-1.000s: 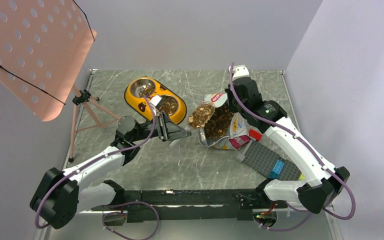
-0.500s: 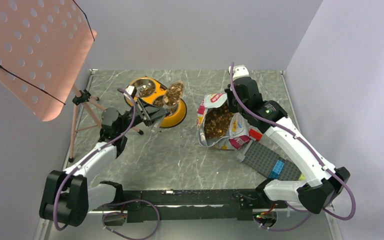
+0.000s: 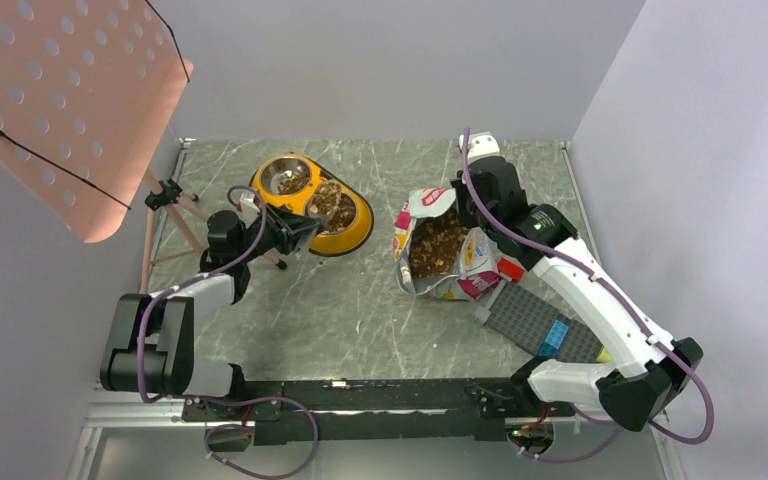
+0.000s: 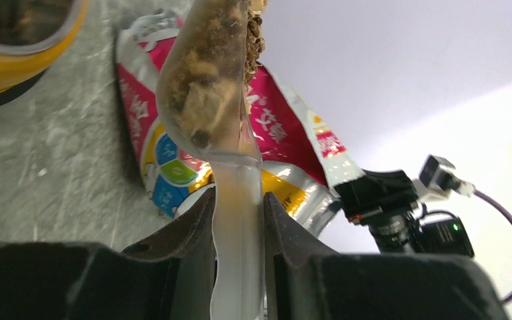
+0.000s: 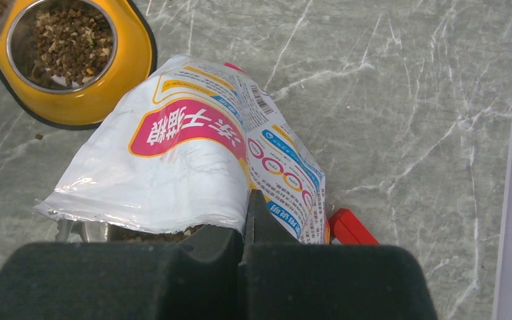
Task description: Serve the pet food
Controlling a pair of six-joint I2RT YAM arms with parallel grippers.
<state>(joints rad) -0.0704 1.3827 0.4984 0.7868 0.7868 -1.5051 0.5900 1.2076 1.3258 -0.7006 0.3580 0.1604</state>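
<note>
Top external view: left gripper (image 3: 298, 226), clamped on a clear plastic scoop (image 3: 318, 212), reaches to the near side of a yellow oval double bowl (image 3: 358, 232) with two steel cups. Small brown dry kibble pieces (image 3: 333, 203) show just beyond its fingertips, over the nearer cup; whether they lie in the scoop or the cup cannot be told. Right gripper (image 3: 457, 203) is pinched on the far rim of a glossy white, pink and yellow bag (image 3: 470, 262), whose open mouth, full of kibble, is directly below it. A red block (image 3: 510, 268) and a grey studded baseplate (image 3: 525, 315) lie beside that arm's forearm. A pink perforated panel on a tripod (image 3: 60, 100) stands well off to the left gripper's left. Left wrist view: both fingers (image 4: 193, 233) squeeze the scoop's translucent handle (image 4: 238, 253); the scoop's cup, tilted on edge ahead of them, carries kibble (image 4: 197, 100), with the bag (image 4: 277, 130) behind it. Right wrist view: the closed fingers (image 5: 260, 223) nip the bag's torn edge (image 5: 193, 153). Ahead and to the left, one steel cup of the double bowl (image 5: 117, 87) holds kibble (image 5: 70, 40).
</note>
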